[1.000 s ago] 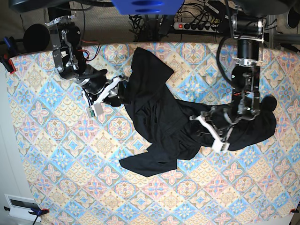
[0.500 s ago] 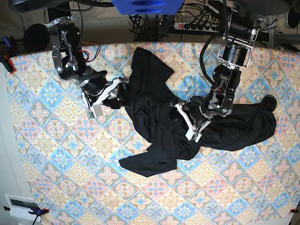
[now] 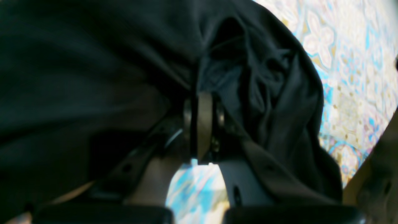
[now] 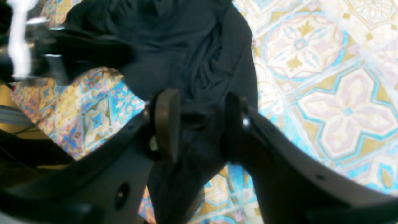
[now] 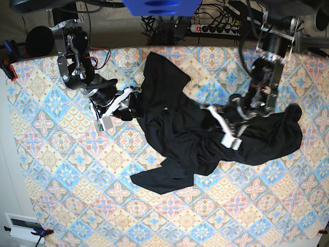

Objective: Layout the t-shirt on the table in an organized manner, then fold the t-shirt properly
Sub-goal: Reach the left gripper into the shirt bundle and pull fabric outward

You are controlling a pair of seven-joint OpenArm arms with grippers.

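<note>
The black t-shirt (image 5: 205, 134) lies crumpled across the middle of the patterned surface (image 5: 61, 170). The left fingers (image 3: 202, 105) are closed on a fold; the right fingers (image 4: 168, 124) straddle its edge, gripping it. Pulling gently apart should spread it flat without bunching.

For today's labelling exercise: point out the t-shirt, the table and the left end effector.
t-shirt (image 5: 175, 139): base view, crumpled middle of the fabric.
table (image 5: 67, 170): base view, bare patterned cloth.
left end effector (image 3: 203, 107): left wrist view, between its closed fingertips.
</note>
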